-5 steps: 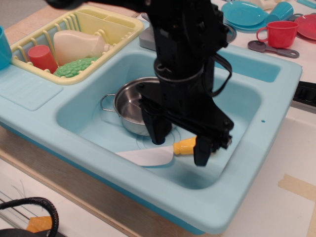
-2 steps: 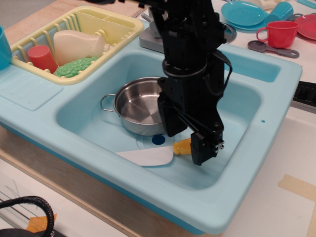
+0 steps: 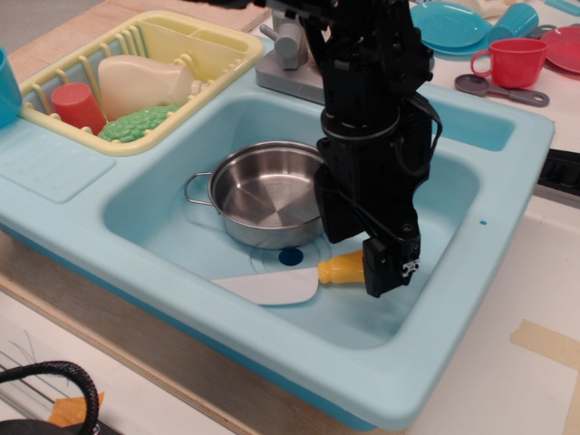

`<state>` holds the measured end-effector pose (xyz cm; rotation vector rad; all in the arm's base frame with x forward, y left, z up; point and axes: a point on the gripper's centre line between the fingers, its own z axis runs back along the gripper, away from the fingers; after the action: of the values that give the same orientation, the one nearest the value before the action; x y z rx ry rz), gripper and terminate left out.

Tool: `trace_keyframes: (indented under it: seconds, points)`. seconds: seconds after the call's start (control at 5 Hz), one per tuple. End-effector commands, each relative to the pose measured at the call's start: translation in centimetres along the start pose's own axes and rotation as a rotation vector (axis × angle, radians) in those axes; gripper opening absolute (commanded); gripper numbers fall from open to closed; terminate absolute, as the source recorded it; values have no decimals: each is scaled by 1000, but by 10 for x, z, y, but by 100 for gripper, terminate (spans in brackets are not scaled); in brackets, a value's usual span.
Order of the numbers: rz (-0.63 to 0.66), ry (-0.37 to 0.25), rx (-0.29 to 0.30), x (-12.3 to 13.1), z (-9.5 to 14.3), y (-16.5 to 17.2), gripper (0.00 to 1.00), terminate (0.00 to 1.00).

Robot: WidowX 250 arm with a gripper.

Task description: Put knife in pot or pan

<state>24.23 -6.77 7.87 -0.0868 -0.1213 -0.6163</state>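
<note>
The knife (image 3: pixel 272 287) lies flat on the floor of the light-blue toy sink (image 3: pixel 507 163), white blade to the left, yellow-orange handle (image 3: pixel 343 268) to the right. The shiny steel pot (image 3: pixel 267 195) stands empty just behind it, one wire handle showing on its left. My black gripper (image 3: pixel 359 252) hangs low in the sink over the knife's handle, its two fingers apart. One finger (image 3: pixel 385 267) is down at the handle's right end, and the other is nearer the pot's right rim. It holds nothing.
A yellow dish rack (image 3: pixel 222 45) at the back left holds a red cup (image 3: pixel 77 106), a green item and a cream item. A grey faucet (image 3: pixel 288 47) stands behind the sink. A red mug (image 3: pixel 512 62), a grey spoon (image 3: pixel 498 89) and blue dishes sit at the back right.
The gripper has shifted to the right, away from the pot's front, so more of the pot shows. The knife and the pot have not moved.
</note>
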Motion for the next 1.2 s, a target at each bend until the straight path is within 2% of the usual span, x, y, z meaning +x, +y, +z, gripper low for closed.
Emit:
trace_keyframes:
  seconds: [0.0,0.2,0.6,0.8,1.0]
  points:
    - [-38,-38,5,8,1,10,100,0]
    - [-30,-54,0,5,-3,11,100,0]
    - [-5,-56,-81,5,-19,19,100,0]
    - [33,-49,-100,5,-24,19,0,0]
    - [37,-51,-81,5,-19,16,0,0]
